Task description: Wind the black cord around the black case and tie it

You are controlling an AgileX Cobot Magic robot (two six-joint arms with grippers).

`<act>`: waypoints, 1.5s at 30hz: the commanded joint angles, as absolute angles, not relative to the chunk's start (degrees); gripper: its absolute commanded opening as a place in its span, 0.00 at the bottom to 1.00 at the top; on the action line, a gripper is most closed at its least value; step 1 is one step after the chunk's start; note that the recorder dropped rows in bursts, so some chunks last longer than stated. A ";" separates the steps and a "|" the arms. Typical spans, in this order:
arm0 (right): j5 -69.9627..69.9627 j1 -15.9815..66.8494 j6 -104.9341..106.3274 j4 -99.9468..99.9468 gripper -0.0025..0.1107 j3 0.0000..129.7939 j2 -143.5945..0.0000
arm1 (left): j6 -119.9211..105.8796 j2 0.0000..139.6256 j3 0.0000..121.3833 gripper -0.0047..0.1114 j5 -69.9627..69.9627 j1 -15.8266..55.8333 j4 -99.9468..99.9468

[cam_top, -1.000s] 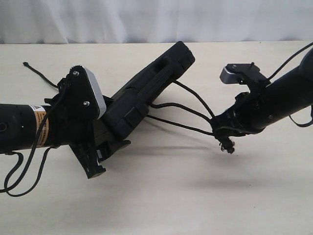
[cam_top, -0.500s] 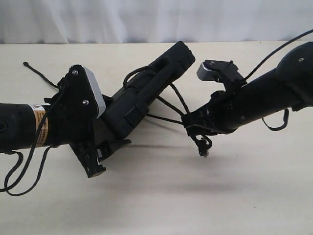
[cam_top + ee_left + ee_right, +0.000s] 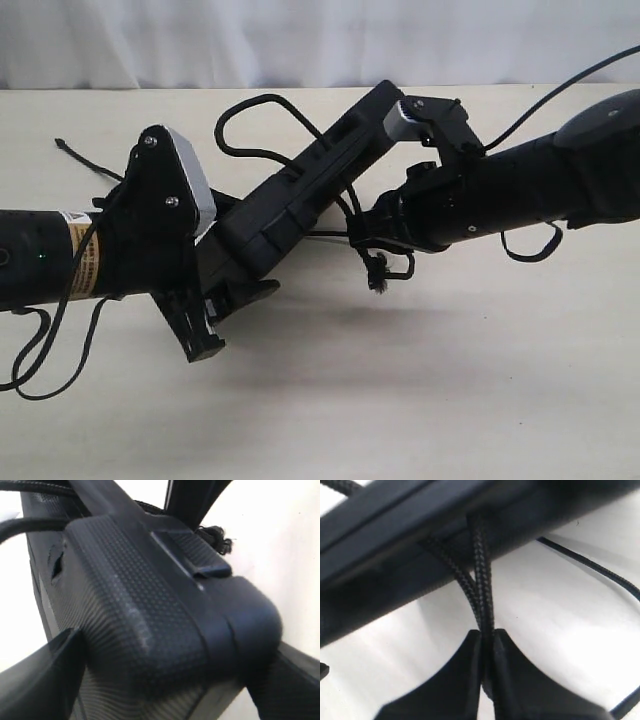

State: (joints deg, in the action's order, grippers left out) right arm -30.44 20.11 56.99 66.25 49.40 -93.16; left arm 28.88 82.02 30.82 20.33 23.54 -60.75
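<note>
The black case [image 3: 300, 190] is held off the table, slanting up to the right, with my left gripper [image 3: 225, 268] part open around its lower end. In the left wrist view the case [image 3: 150, 610] fills the frame between the two fingers [image 3: 40, 680]. My right gripper [image 3: 366, 236] is close beside the case's underside, shut on two strands of the black cord [image 3: 481, 580] that run up to the case [image 3: 410, 530]. The cord's frayed knot [image 3: 378, 285] dangles below the right gripper. A slack loop of cord [image 3: 250, 105] arches above the case. One cord end [image 3: 63, 144] lies at the far left.
The beige table [image 3: 450, 400] ends at a white curtain [image 3: 300, 40] at the back. Glossy arm cables [image 3: 30, 370] hang at the lower left, and another [image 3: 530, 245] droops under the right arm. A cord strand [image 3: 600, 570] lies on the table.
My right gripper has moved left to the case, carrying the cord. The taut strands went slack and a loop rose above the case. The left gripper tilted slightly.
</note>
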 commanded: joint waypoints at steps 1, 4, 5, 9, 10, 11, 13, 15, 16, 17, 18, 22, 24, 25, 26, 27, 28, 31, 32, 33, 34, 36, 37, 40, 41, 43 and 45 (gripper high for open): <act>-30.15 20.16 57.78 66.54 0.06 49.13 -92.70 | 30.09 81.81 31.11 0.66 22.61 23.76 -59.71; -30.03 20.16 57.88 66.54 0.06 49.13 -92.70 | 30.08 81.81 31.11 0.66 22.61 23.76 -62.96; -30.03 20.16 57.89 66.54 0.06 49.13 -92.70 | 30.08 81.81 31.11 0.66 22.61 23.76 -64.05; -30.03 20.16 57.89 66.54 0.06 49.13 -92.70 | 30.25 81.81 31.11 0.66 22.92 23.76 -64.41; -30.03 20.16 57.89 66.54 0.06 49.13 -92.70 | 30.25 81.81 31.11 0.66 23.02 23.76 -64.41; -30.03 20.16 57.89 66.54 0.06 49.13 -92.70 | 30.25 81.81 31.11 0.66 22.86 23.76 -64.41; -29.87 20.16 57.89 66.54 0.06 49.13 -92.70 | 30.25 81.81 31.11 0.66 22.37 23.76 -64.41; -29.60 20.16 57.89 66.54 0.06 49.13 -92.70 | 30.04 81.81 31.11 0.66 21.69 23.76 -64.52; -29.60 20.16 57.89 66.54 0.06 49.13 -92.70 | 30.04 81.81 31.11 0.66 21.69 23.76 -65.26; -29.60 20.16 57.89 66.54 0.06 49.13 -92.70 | 30.04 81.81 31.11 0.66 21.69 23.76 -66.19; -29.60 20.16 57.89 66.54 0.06 49.13 -92.70 | 30.04 81.81 31.11 0.66 21.69 23.76 -67.73; -29.70 20.16 57.89 66.54 0.06 49.13 -92.70 | 30.04 81.81 31.11 0.71 21.69 23.76 -70.23; -29.70 20.16 57.89 66.54 0.06 49.13 -92.70 | 30.04 81.81 31.11 0.79 21.32 23.76 -70.23; -29.70 20.16 57.89 66.54 0.06 49.13 -92.70 | 30.04 81.81 31.11 0.83 21.08 23.76 -70.23; -29.70 20.16 57.89 66.54 0.06 49.13 -92.70 | 30.04 81.81 31.11 0.86 20.94 23.76 -70.23; -29.70 20.16 57.89 66.54 0.06 49.13 -92.70 | 30.04 81.81 31.11 0.88 20.94 23.76 -70.23; -29.70 20.16 57.89 66.54 0.06 49.13 -92.70 | 30.04 81.81 31.11 0.89 20.94 23.76 -70.23; -29.81 20.16 57.89 66.54 0.06 49.13 -92.70 | 30.04 81.81 31.11 0.89 22.10 23.76 -69.82; -29.81 20.16 57.89 66.54 0.06 49.13 -92.70 | 30.04 81.81 31.11 0.89 22.94 23.76 -69.57; -29.81 20.16 57.89 66.54 0.06 49.13 -92.70 | 30.04 81.81 31.11 0.89 24.04 23.76 -69.57; -29.81 20.16 57.89 66.54 0.06 49.13 -92.70 | 30.04 81.70 31.11 0.89 25.14 23.76 -69.57; -29.82 20.16 57.89 66.54 0.06 49.13 -92.70 | 30.26 81.24 31.11 0.89 27.64 23.76 -69.43; -29.82 20.16 57.70 66.54 0.06 49.13 -92.70 | 30.42 80.79 31.11 0.89 28.74 23.76 -69.43; -29.71 20.16 57.76 66.54 0.06 49.13 -92.70 | 32.55 78.06 31.11 0.89 28.91 23.76 -69.32; -29.71 20.16 57.76 66.54 0.06 49.13 -92.70 | 33.47 77.24 31.11 0.89 28.28 23.76 -69.32; -29.71 20.16 57.76 66.54 0.06 49.13 -92.70 | 34.78 74.72 31.11 0.89 24.60 23.76 -67.98; -29.11 20.16 57.87 66.54 0.06 49.13 -92.70 | 34.78 72.58 31.57 0.89 17.32 23.76 -58.28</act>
State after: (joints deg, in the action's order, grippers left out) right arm -30.00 20.11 57.45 66.14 49.26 -93.16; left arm 33.66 74.47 30.82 23.77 23.54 -66.56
